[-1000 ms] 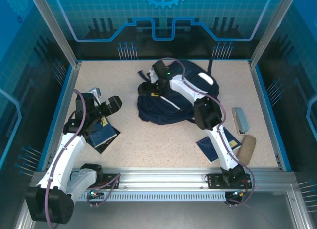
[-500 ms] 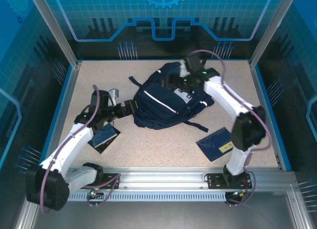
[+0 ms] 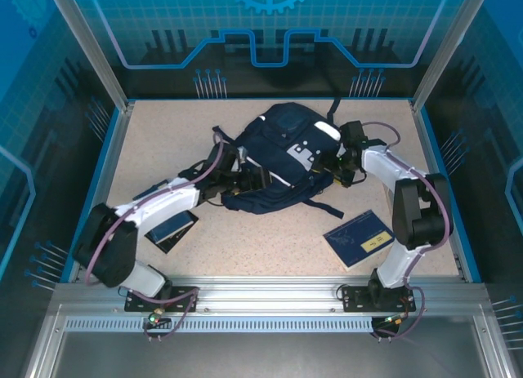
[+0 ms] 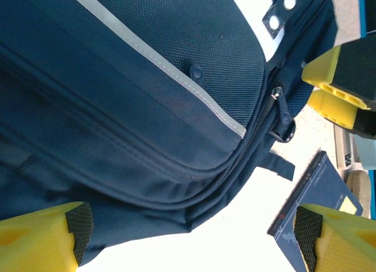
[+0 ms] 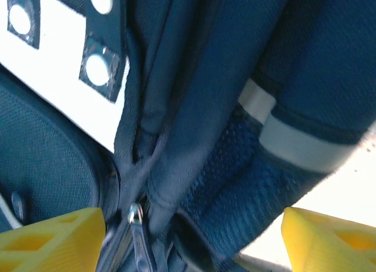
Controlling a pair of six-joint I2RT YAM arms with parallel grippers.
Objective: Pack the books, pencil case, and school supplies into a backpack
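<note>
The navy backpack (image 3: pixel 282 153) lies mid-table with its white dotted patch (image 5: pixel 59 66) facing up. My left gripper (image 3: pixel 249 178) is at its left lower edge, open. Its yellow fingers (image 4: pixel 41 237) straddle the bag's bottom seam (image 4: pixel 176 190) without pinching it. My right gripper (image 3: pixel 339 164) is at the bag's right side, open. Its fingers (image 5: pixel 329 242) stand wide on either side of the fabric by a metal zipper pull (image 5: pixel 136 222). One dark-blue book (image 3: pixel 172 227) lies at the front left and another book (image 3: pixel 359 237) at the front right. A grey item (image 4: pixel 343 151), possibly the pencil case, shows beside that book.
The right arm's elbow (image 3: pixel 421 211) stands over the right part of the table. Loose straps (image 3: pixel 327 206) trail from the bag toward the front. The blue table rim (image 3: pixel 429 174) and enclosure posts bound the work area. My right gripper's yellow fingers (image 4: pixel 338 78) show close beyond the bag.
The left arm has swung away from its book to the bag's left edge. The right gripper has moved from the bag's top down to its right side. The backpack has shifted only slightly.
</note>
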